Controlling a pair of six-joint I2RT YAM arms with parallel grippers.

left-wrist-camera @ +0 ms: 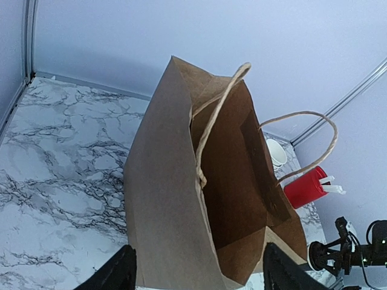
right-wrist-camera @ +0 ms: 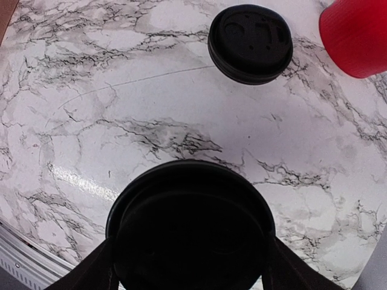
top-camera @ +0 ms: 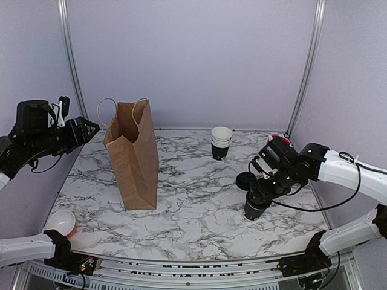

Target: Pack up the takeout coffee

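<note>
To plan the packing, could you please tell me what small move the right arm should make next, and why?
Probably carry the cup left toward the bag with the right tool: it grips the lidded cup, which is held just above the table, well right of the open bag.

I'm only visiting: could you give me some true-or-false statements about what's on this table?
The bag stands upright, top open. True.
The coffee is already inside the bag. False: it is held off the table between the right gripper's jaws.
A loose lid lies near the coffee. True.
The cup stack has tipped over. False: it stands upright.
The left gripper holds the bag's handle. False: its jaws are open and empty.
</note>
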